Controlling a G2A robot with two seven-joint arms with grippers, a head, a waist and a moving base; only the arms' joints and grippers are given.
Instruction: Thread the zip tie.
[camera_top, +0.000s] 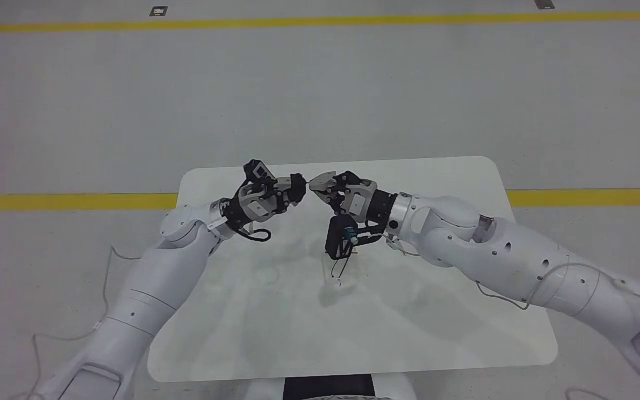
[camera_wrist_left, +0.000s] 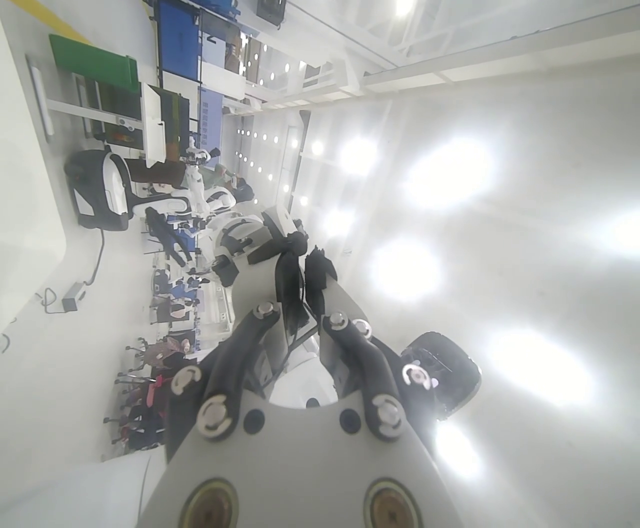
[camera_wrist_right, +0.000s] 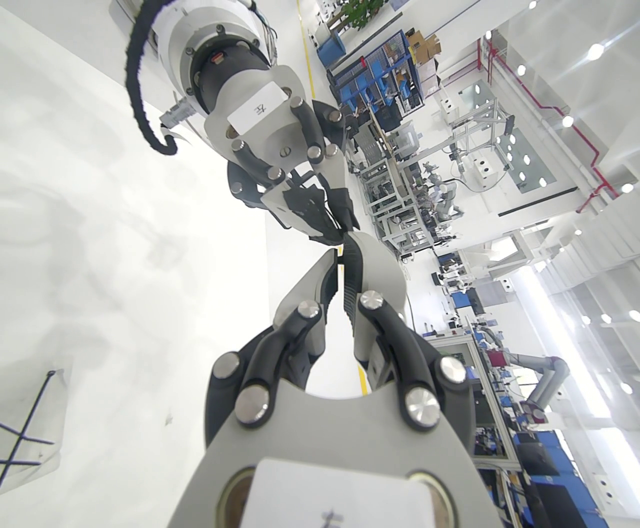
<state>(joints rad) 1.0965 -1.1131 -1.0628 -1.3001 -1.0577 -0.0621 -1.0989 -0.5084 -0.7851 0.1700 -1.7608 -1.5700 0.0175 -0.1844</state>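
White table (camera_top: 450, 300) lies below both arms. At its rear middle, my left gripper (camera_top: 301, 186) is raised, fingers pinched on the thin black zip tie (camera_wrist_right: 346, 235). My right gripper (camera_top: 314, 184) meets it tip to tip, fingers pressed nearly together at the tie's end. 1 clear bag (camera_wrist_right: 30, 440) of black ties lies on the table under my right arm.

Left gripper (camera_top: 297, 186) and right gripper (camera_top: 320, 184) tip to tip above table (camera_top: 450, 300).
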